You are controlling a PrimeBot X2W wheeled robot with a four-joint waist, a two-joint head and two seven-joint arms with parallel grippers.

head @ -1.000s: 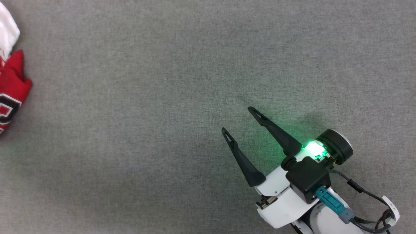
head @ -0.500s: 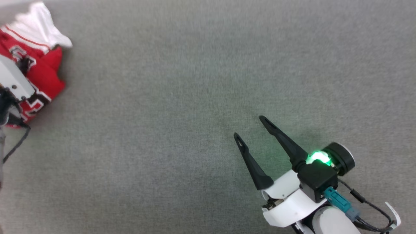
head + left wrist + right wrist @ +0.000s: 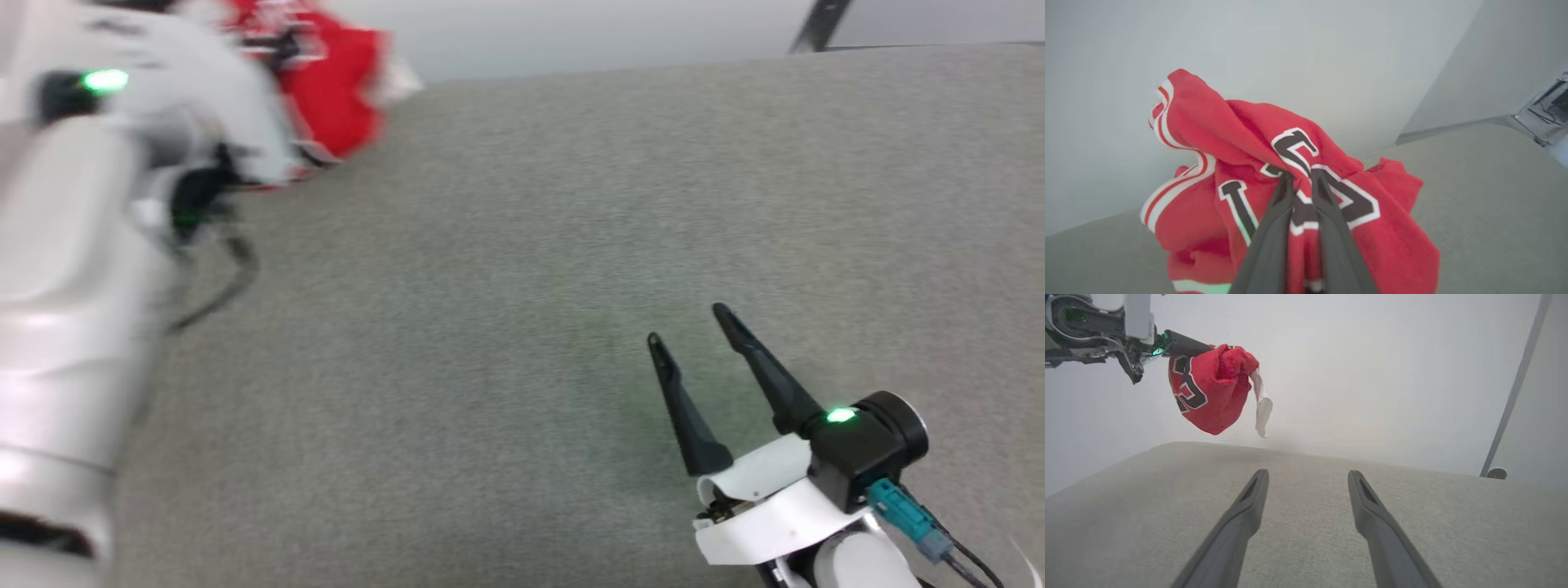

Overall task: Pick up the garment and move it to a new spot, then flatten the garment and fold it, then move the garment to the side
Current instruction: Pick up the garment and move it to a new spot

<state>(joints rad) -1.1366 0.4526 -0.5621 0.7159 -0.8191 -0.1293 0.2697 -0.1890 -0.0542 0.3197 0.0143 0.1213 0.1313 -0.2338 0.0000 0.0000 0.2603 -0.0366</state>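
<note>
The left gripper (image 3: 1302, 176) is clamped on a bunched fold of the red shirt (image 3: 1208, 139). Its two dark fingers are nearly together, with cloth pinched between them right at the black, white-edged lettering. The shirt hangs in the air above the grey table (image 3: 490, 327), clear of its surface, over the table's far left part. It is crumpled into a rounded bundle. The striped trim curls along one side in the left wrist view, and a white sleeve end (image 3: 1261, 412) dangles beside the bundle in the right wrist view. The pale left forearm (image 3: 73, 286) is blurred in the head view, over the table's near left part.

The right gripper (image 3: 688, 325) is well above the table's near right part, well apart from the shirt. Its fingers are spread wide with nothing between them and point towards the table's far edge. They do not touch the table. A pale wall (image 3: 1372, 355) stands behind the table's far edge, and a thin dark pole (image 3: 1515, 396) rises beyond its far right corner.
</note>
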